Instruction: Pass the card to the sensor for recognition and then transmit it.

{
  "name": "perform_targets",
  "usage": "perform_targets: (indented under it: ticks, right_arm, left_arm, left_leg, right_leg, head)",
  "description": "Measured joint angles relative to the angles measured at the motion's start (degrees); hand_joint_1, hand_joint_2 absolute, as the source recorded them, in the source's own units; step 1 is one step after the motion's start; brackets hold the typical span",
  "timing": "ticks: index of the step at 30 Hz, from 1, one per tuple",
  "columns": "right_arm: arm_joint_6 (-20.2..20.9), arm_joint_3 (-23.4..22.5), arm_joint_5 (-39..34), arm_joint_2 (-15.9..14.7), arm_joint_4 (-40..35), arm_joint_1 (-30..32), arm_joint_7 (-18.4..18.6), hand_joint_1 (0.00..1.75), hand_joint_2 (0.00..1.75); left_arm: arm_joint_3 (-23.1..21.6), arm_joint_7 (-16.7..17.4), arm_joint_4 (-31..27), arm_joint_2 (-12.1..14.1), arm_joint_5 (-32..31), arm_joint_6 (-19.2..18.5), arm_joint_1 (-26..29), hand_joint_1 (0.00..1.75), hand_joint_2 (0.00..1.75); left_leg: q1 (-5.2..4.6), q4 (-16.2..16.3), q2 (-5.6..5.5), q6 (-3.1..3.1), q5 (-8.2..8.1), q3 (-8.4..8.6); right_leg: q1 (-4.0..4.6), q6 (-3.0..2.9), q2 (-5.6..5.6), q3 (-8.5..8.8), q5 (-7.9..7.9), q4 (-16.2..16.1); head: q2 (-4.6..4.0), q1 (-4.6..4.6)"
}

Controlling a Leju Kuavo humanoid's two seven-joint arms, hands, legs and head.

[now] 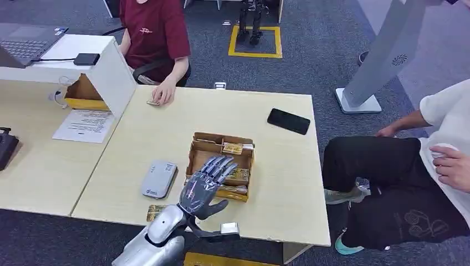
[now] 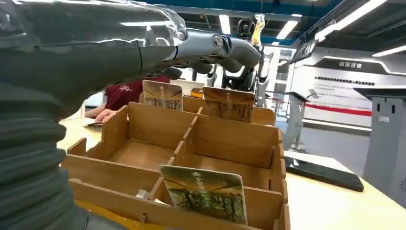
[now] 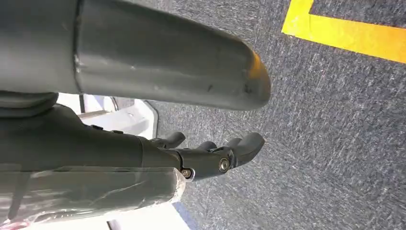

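Fingers spread and holding nothing, the left hand [image 1: 206, 185] hovers flat over the wooden box [image 1: 206, 145]. Cards [image 2: 205, 191] stand upright in its compartments beneath the palm. The right hand [image 3: 210, 155] hangs over carpet, fingers loosely curled, empty.

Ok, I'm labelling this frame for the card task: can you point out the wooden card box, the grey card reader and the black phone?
wooden card box [image 1: 200, 145]: head view, on its left wall.
grey card reader [image 1: 159, 179]: head view, middle of its top face.
black phone [image 1: 288, 121]: head view, centre of its screen.
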Motion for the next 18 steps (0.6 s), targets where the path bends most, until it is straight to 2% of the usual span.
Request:
perform_targets:
  ticks: [10,11,18]
  right_arm:
    - [0.0,-0.04,-0.13,0.0,0.0,-0.01,-0.13,0.0,0.0]
    - [0.0,-0.04,-0.13,0.0,0.0,0.0,-0.02,0.0,0.0]
    - [-0.04,-0.59,-0.24,0.0,0.0,-0.01,-0.02,0.0,0.0]
  left_arm:
    - [0.0,-0.27,1.31,-0.28,0.5,0.31,-0.19,0.0,1.75]
    - [0.0,-0.68,1.33,-0.28,1.01,0.24,-0.19,1.75,1.75]
    - [0.0,-1.75,1.31,-0.26,2.62,-1.62,-0.2,1.75,1.75]
  left_leg:
    - [0.0,0.0,0.0,0.0,0.0,0.0]
    - [0.0,0.0,0.0,0.0,0.0,0.0]
    - [0.0,0.0,0.0,0.0,0.0,-0.01]
  right_leg:
    - [0.0,0.0,0.0,0.0,0.0,0.0]
    - [0.0,0.0,0.0,0.0,0.0,0.0]
    - [0.0,0.0,0.0,0.0,0.0,0.0]
  head:
    - [0.0,0.0]
    - [0.0,0.0]
    - [0.0,0.0]
